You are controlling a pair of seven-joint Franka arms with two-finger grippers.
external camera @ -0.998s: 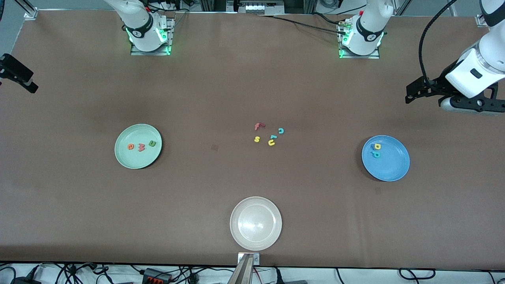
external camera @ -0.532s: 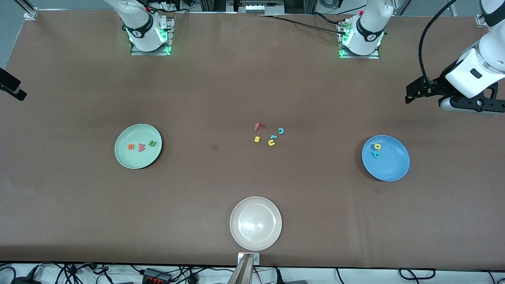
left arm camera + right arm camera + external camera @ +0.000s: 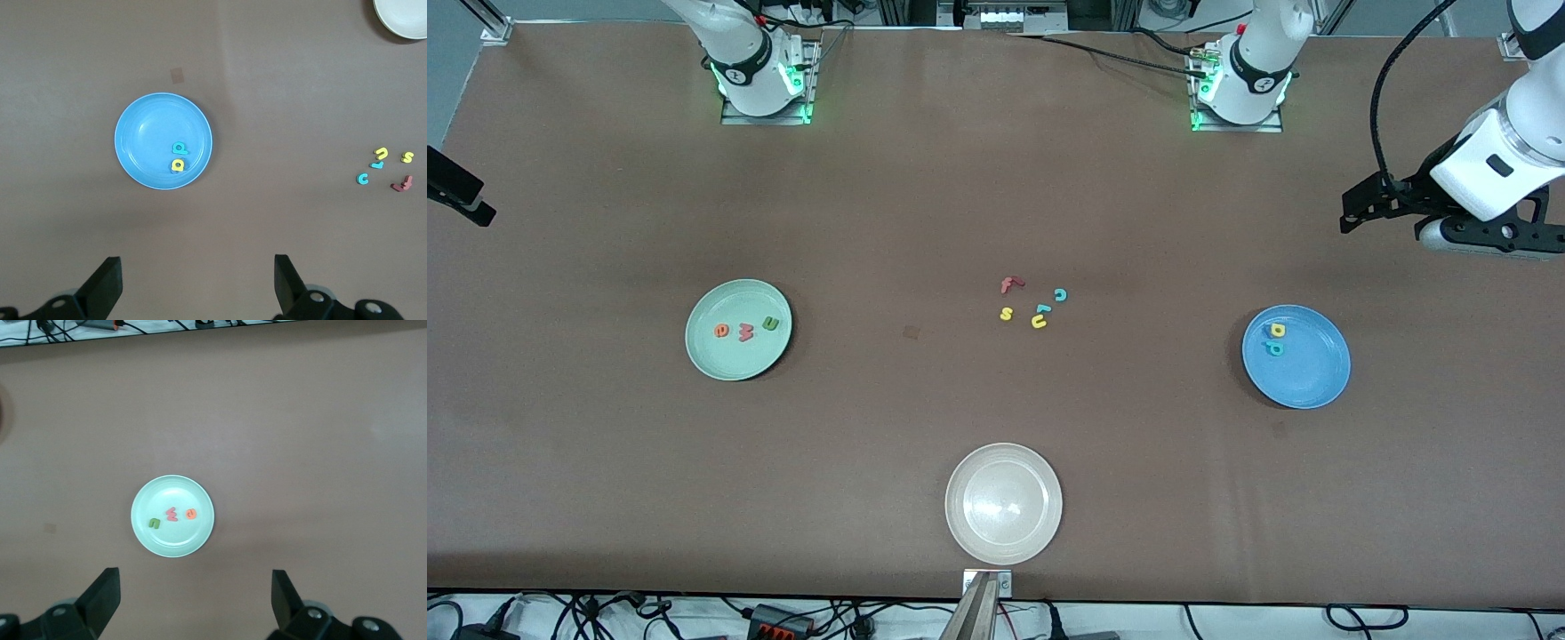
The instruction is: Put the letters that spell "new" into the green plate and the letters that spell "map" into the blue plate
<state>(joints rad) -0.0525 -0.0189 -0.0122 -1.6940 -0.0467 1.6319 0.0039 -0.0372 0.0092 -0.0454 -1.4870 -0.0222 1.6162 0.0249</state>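
Note:
The green plate (image 3: 713,360) holds the orange e (image 3: 721,331), salmon w (image 3: 745,332) and green n (image 3: 771,324). On the blue plate (image 3: 1307,378) lie the yellow a (image 3: 1278,330) and teal p (image 3: 1274,348); I cannot make out a blue m. My left gripper (image 3: 198,265) hangs high over the table beside the blue plate (image 3: 143,133), open and holding nothing. My right gripper (image 3: 195,579) is open and holding nothing, high up beside the green plate (image 3: 172,540). In the front view only a black part of the right gripper shows at the edge.
Loose letters lie mid-table: a red f (image 3: 1009,284), teal c (image 3: 1060,294), yellow s (image 3: 1006,313), yellow u (image 3: 1039,322) and a small teal piece (image 3: 1042,308). A cream-white plate (image 3: 960,533) sits nearest the front camera. Cables run along the table's edge there.
The right gripper's black part slid farther out of the front view. The left arm, plates and letters have not moved.

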